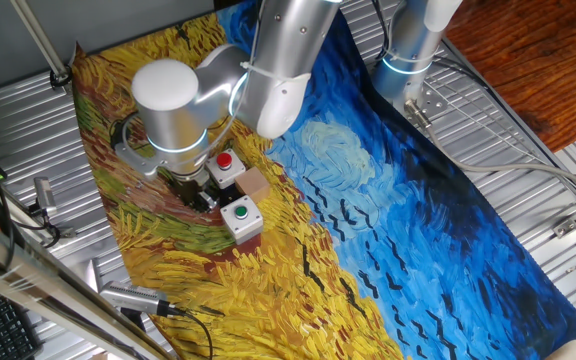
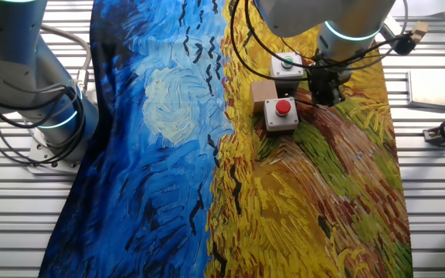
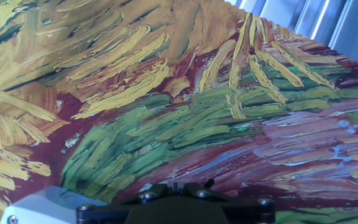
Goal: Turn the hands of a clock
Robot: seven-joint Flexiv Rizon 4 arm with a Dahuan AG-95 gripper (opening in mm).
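Gripper (image 2: 329, 86) low beside the red-button box (image 2: 280, 113), its grip seemingly hidden

Silver-grey arm (image 1: 268, 60) w/ glowing cyan joint rings, black cables, black gripper (image 2: 327, 89), screws

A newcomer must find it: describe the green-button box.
On the painted cloth, look in the yellow wheat area beside the gripper. Two grey boxes sit there flanking a brown block; the green-button box has a green cap, while the red-button box has red.

a blue and yellow swirled painted cloth (image 1: 398, 230) carries red-button (image 1: 225, 160) and green-button (image 1: 240, 211) grey boxes.
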